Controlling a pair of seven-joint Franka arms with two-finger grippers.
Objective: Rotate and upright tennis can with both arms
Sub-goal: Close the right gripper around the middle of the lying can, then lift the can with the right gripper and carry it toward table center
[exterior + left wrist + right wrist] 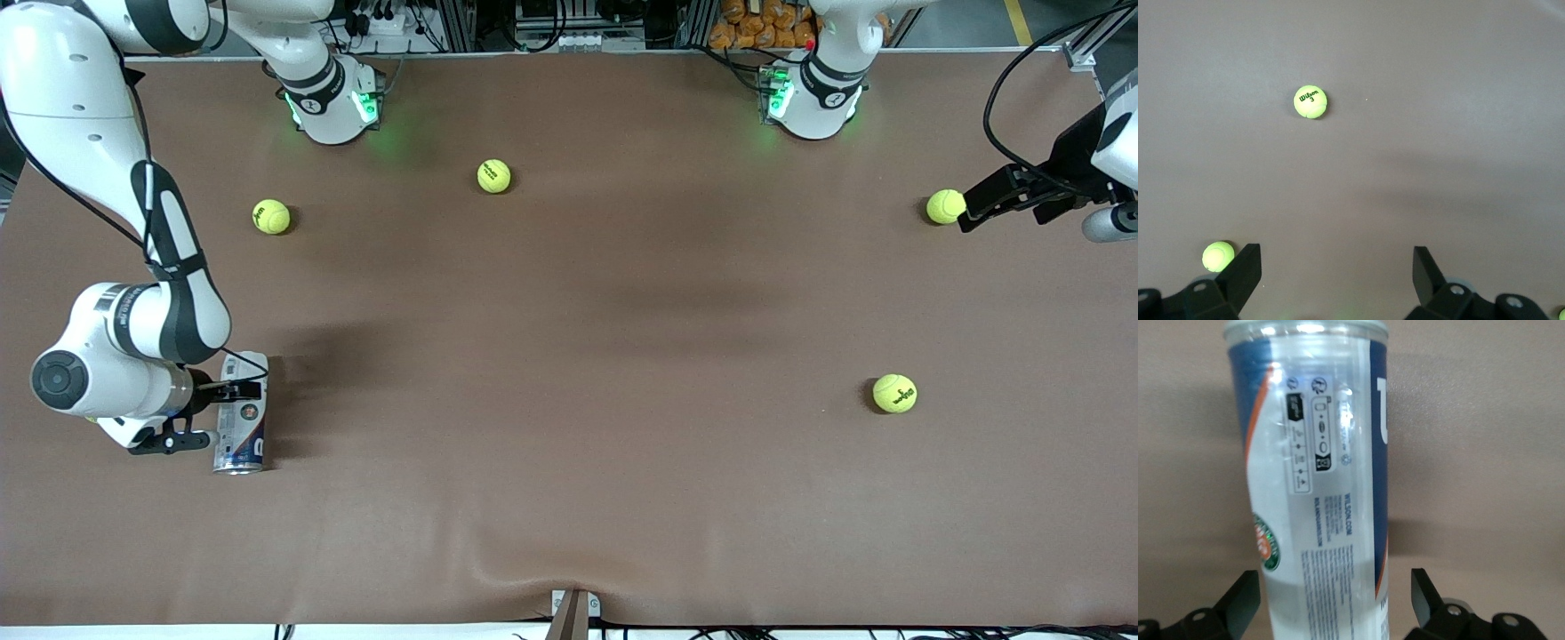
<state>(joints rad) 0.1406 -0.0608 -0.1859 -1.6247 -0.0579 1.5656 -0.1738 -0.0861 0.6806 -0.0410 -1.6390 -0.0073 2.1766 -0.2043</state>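
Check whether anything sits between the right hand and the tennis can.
Nothing visible does. The open right hand already straddles the clear-plastic, blue-and-white labelled tennis can, lying on the brown table. The nearest fully visible yellow-green tennis ball lies well clear, farther from the front camera.

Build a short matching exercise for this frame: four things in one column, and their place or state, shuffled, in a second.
Things:
1. tennis can
2. right gripper
3. left gripper
4. Wilson 3 tennis ball

Place or state:
A. open, high above the left arm's end of the table
B. lying on its side on the table
C. alone on the brown table, untouched
D. open, jaws on either side of the can

Pairs: 1-B, 2-D, 3-A, 4-C
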